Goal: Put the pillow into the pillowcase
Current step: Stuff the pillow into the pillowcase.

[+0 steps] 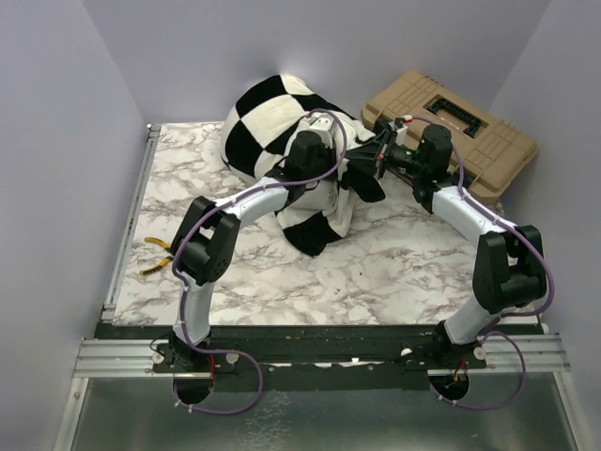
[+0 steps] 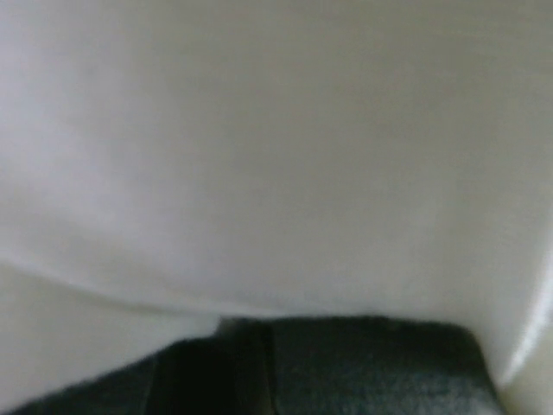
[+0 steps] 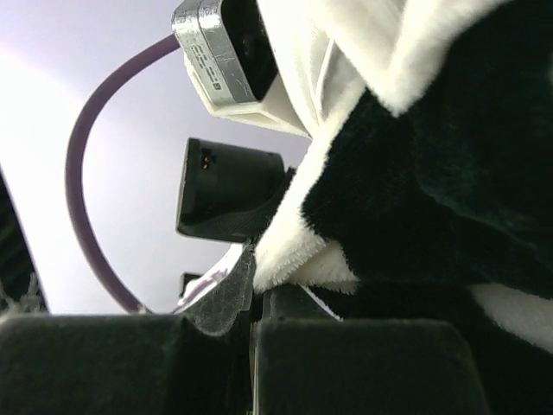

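At its mouth, the pillowcase [image 3: 415, 173], pinched by the right gripper [image 3: 252, 301], should be held taut; the left gripper [image 2: 270, 335] is closed, but whether on the cloth cannot be told.

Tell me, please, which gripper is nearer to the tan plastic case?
Right. The right gripper grips the pillowcase just left of the tan case; the left gripper sits farther left.

Left gripper [image 2: 268, 346] against blurred white cloth [image 2: 276, 173] — closed, grip on it unclear

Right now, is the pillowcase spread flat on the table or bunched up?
Bunched up. The pillowcase lies in a rumpled, folded heap at the far side of the table, not flat.
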You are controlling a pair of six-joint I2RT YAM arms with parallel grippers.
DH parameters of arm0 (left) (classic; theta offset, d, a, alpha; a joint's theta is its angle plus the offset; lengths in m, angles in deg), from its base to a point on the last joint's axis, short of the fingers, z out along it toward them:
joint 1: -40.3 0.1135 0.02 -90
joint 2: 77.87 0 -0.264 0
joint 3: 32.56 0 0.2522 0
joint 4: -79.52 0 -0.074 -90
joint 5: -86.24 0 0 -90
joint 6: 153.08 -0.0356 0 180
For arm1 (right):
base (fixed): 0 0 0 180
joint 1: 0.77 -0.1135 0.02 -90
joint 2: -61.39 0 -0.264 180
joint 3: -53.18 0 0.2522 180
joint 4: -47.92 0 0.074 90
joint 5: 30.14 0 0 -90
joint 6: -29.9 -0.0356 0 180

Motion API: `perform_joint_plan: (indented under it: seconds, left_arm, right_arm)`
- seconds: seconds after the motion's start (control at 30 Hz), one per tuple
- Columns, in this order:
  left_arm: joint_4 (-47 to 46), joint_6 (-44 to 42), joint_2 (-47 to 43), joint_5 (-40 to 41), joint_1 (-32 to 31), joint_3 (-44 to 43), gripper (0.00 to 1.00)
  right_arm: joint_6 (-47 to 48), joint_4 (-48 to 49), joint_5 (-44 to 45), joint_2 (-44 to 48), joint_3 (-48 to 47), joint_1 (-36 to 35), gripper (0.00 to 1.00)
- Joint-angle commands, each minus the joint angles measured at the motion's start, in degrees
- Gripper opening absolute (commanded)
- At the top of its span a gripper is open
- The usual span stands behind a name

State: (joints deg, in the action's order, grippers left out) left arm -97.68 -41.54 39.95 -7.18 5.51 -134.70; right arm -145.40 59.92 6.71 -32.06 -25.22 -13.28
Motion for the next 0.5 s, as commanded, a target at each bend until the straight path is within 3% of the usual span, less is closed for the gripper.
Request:
perform_joint_plan:
  seconds: [0.0,0.13,0.23,0.3,0.37,0.47]
  left_arm:
    - [-10.1,-15.4,-1.2,3.4,3.9,1.4,0.0]
    - [-18.6,-17.6,-4.9,0.9,3.8,-1.4,0.0]
    - [-20.3,-15.7,-4.5,-3.6,3.7,-6.4,0.0]
    - [-20.9,-15.6,-3.6,-4.8,2.8,-8.4,0.0]
    - [-21.0,-16.6,-2.7,-1.4,1.6,-8.8,0.0]
    - [-21.1,-16.6,-0.2,2.7,-0.1,-7.2,0.0]
  right_arm:
    - [-9.7,22.6,-25.6,10.5,-5.1,-4.4,0.0]
    - [-0.4,13.2,-25.7,12.0,-2.4,-4.3,0.0]
    - [17.3,-11.6,-22.7,13.0,-3.3,-4.4,0.0]
    - [21.9,-21.0,-21.9,12.6,-2.9,-4.4,0.0]
    - [19.2,-19.3,-22.0,12.8,-0.4,-4.4,0.0]
    - [7.5,-5.6,-22.5,14.1,4.3,-4.5,0.0]
